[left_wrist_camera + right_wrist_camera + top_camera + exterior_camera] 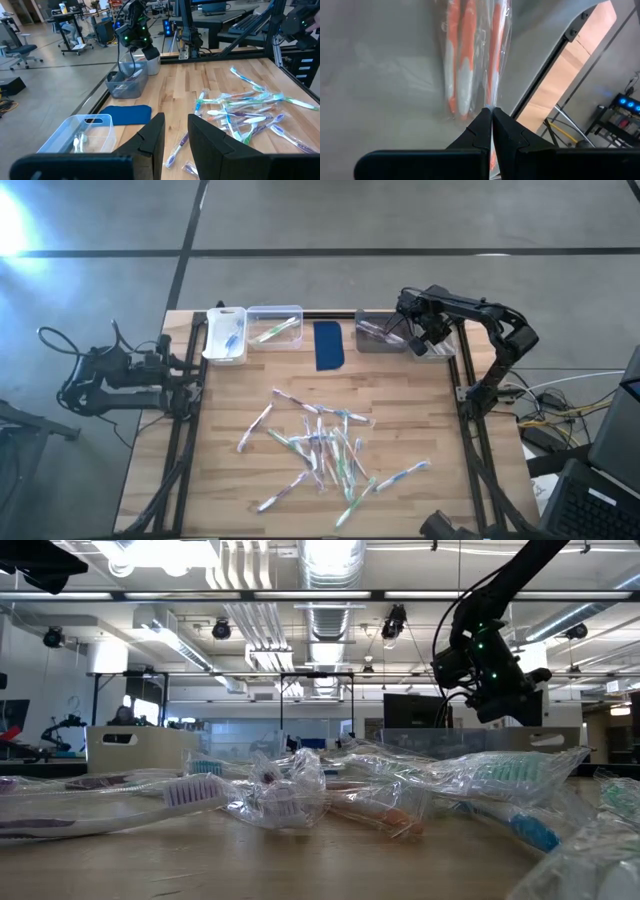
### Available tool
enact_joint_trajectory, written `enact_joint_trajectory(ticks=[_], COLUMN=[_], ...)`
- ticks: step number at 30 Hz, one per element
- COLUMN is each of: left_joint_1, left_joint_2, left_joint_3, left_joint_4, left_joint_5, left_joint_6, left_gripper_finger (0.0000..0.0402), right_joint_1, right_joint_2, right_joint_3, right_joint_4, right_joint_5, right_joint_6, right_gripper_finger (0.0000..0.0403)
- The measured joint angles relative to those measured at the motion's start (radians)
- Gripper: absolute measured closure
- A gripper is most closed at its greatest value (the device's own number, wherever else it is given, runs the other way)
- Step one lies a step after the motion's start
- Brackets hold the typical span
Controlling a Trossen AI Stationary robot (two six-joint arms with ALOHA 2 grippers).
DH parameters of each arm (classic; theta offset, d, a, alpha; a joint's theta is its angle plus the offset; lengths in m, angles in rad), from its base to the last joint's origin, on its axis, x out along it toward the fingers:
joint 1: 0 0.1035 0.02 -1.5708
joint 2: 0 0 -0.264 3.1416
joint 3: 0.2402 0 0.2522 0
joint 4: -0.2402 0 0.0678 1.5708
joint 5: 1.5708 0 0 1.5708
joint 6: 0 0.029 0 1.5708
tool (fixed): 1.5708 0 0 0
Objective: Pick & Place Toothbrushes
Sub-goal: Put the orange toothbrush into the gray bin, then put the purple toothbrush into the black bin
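The right end effector (491, 120) pinches a wrapped red-orange toothbrush (496, 55) over the rightmost bin (381, 338) at the table's far edge. The left end effector (175, 142) waits partly spread off the left edge, while loose toothbrushes (325, 445) lie mid-table.

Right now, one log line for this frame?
right claw: shut on wrapped orange toothbrush, over rightmost bin | left claw: parked at table's left edge, holding nothing | toothbrush pile: mid-table
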Motion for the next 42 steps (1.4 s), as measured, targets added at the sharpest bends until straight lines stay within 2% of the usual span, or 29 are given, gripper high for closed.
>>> enact_joint_trajectory(ticks=[10, 24, 29, 37, 42], left_joint_1=[0.000, 0.000, 0.000, 0.000, 0.000], left_joint_2=[0.000, 0.000, 0.000, 0.000, 0.000], left_joint_3=[0.000, 0.000, 0.000, 0.000, 0.000], left_joint_4=[0.000, 0.000, 0.000, 0.000, 0.000], left_joint_5=[0.000, 0.000, 0.000, 0.000, 0.000], left_joint_6=[0.000, 0.000, 0.000, 0.000, 0.000], left_gripper_finger=[0.0312, 0.0312, 0.0312, 0.0312, 0.0312], right_joint_1=[0.000, 0.001, 0.002, 0.002, 0.002], right_joint_2=[-0.004, -0.028, -0.049, -0.117, -0.156], right_joint_3=[0.000, 0.000, 0.000, 0.057, 0.140], right_joint_4=[0.004, 0.011, 0.011, 0.008, 0.002], right_joint_5=[-0.004, -0.008, -0.008, 0.001, 0.001], right_joint_6=[-0.045, -0.064, -0.076, -0.078, -0.083], right_gripper_finger=[0.0384, 0.0284, 0.0260, 0.0247, 0.0255])
